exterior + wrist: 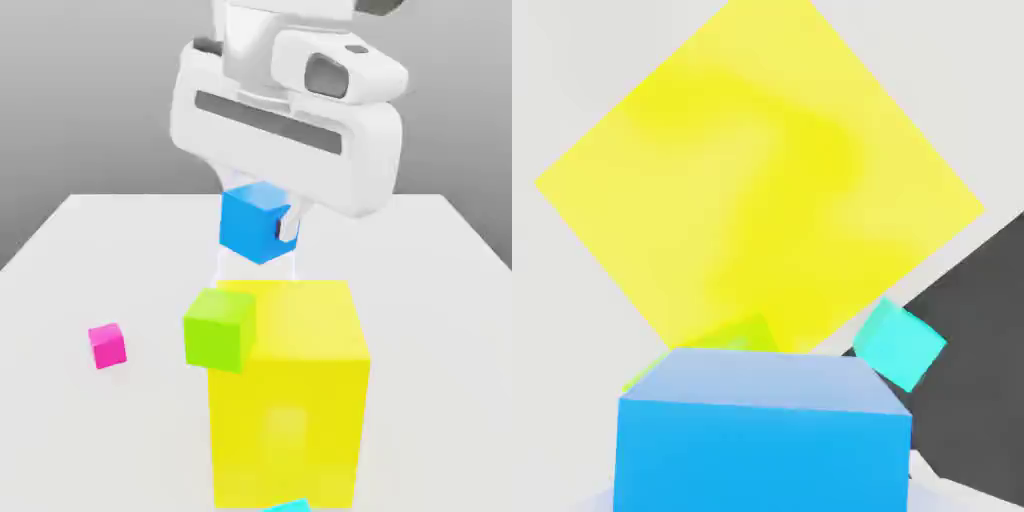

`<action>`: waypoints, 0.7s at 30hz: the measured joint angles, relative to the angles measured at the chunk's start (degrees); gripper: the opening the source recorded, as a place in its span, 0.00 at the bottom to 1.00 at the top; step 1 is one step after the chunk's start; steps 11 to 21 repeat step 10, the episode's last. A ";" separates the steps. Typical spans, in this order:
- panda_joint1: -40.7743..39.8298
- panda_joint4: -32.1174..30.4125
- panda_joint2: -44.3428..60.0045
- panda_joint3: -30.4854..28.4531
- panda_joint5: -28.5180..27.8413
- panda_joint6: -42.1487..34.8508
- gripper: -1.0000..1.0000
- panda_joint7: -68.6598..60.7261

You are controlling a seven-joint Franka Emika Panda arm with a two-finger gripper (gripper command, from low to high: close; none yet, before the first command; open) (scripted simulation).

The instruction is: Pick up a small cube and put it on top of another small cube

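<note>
Gripper [262,232] closed on the small blue cube [254,223], held in the air above the big yellow block [290,400], green cube [220,327] beside the block's left upper edge, magenta cube [107,345] farther left on the white table [60,260], cyan cube [900,343] near the block.

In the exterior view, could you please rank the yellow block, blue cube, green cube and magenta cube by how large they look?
1. Yellow block, clearly largest.
2. Blue cube, held in the gripper, and green cube: they look alike, and their differing nearness to the camera leaves the order unsure.
3. Magenta cube, smallest.
</note>
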 joint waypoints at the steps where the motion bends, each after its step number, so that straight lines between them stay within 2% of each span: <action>1: -0.13 -0.81 -0.09 -0.87 0.85 1.14 0.00 -1.70; 4: -0.42 -4.86 1.86 -2.02 2.14 7.38 0.00 -3.70; 5: -0.43 -6.16 2.59 -2.28 2.37 9.41 1.00 -3.97; 21: -0.43 -6.16 2.59 -2.28 2.36 9.41 1.00 -3.97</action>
